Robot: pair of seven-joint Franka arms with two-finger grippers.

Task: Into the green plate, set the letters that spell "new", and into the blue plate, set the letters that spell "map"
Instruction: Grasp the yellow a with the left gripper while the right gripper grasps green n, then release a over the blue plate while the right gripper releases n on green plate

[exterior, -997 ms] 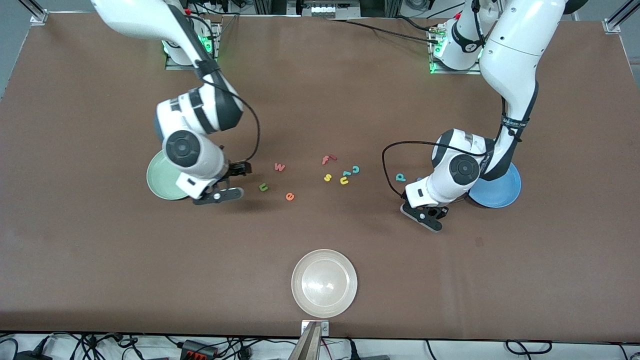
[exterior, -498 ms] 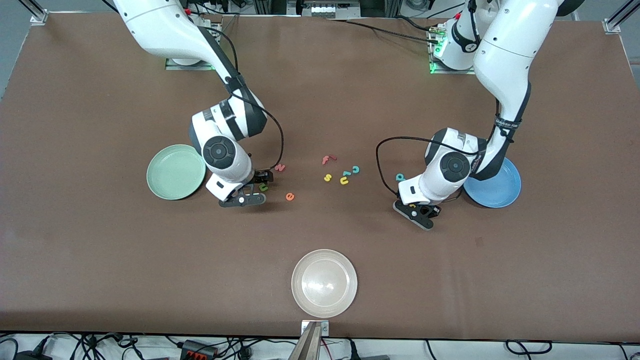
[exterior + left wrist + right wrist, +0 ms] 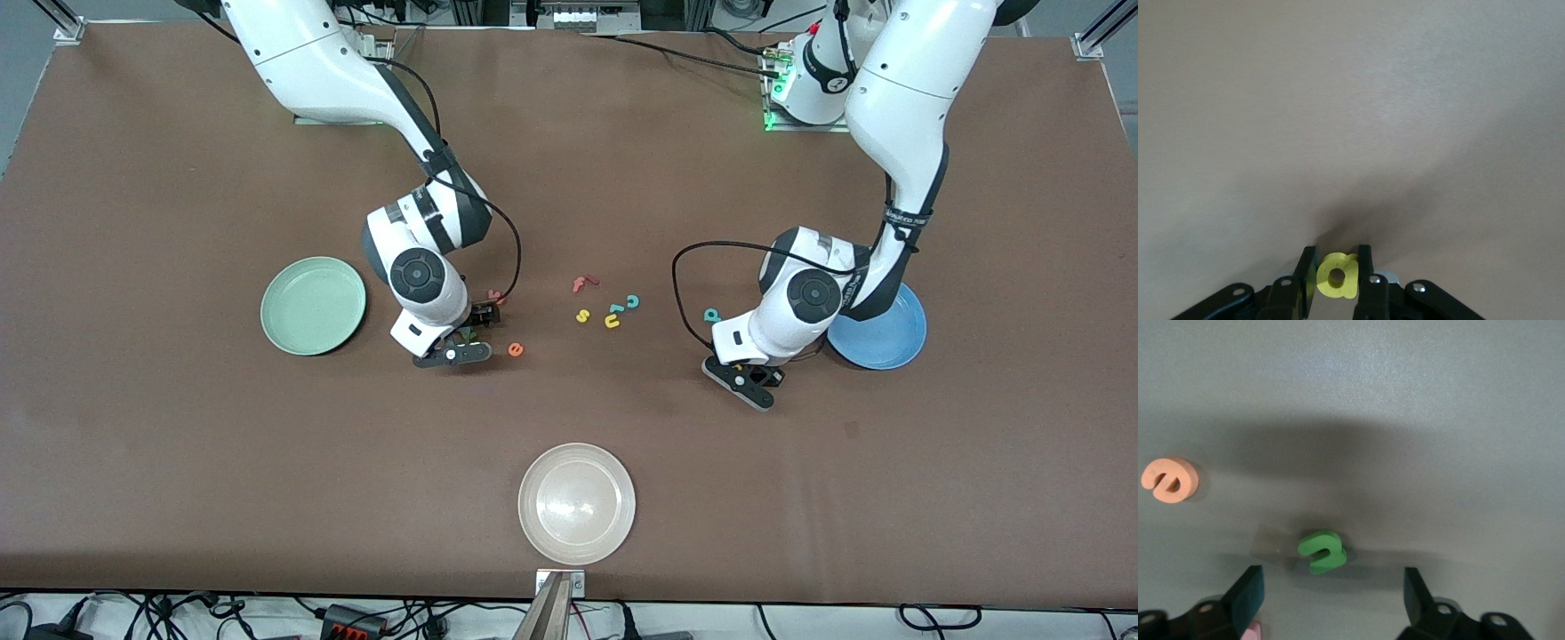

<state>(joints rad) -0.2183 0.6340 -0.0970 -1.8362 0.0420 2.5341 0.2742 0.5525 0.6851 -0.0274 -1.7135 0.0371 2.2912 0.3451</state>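
My left gripper (image 3: 1337,265) is shut on the yellow "a" (image 3: 1338,277), low over the table beside the blue plate (image 3: 889,342); in the front view this gripper (image 3: 745,372) is nearer the camera than the teal "p" (image 3: 712,315). The blue "m" is hidden. My right gripper (image 3: 1333,587) stands open low over the table, and the green "n" (image 3: 1322,551) lies untouched just off its fingertips, in line with the gap. The orange "e" (image 3: 1170,480) lies beside it, also visible in the front view (image 3: 516,349). The pink "w" (image 3: 495,296) peeks out by the right wrist. The green plate (image 3: 313,306) holds nothing.
A cluster of spare letters lies mid-table: red "f" (image 3: 582,284), yellow "s" (image 3: 583,316), yellow "u" (image 3: 612,322), teal "l" (image 3: 616,308), teal "c" (image 3: 633,301). A white plate (image 3: 576,503) sits near the front edge.
My right arm has swung from over the green plate toward the letters and come down at the "n". My left gripper has closed on the yellow "a".
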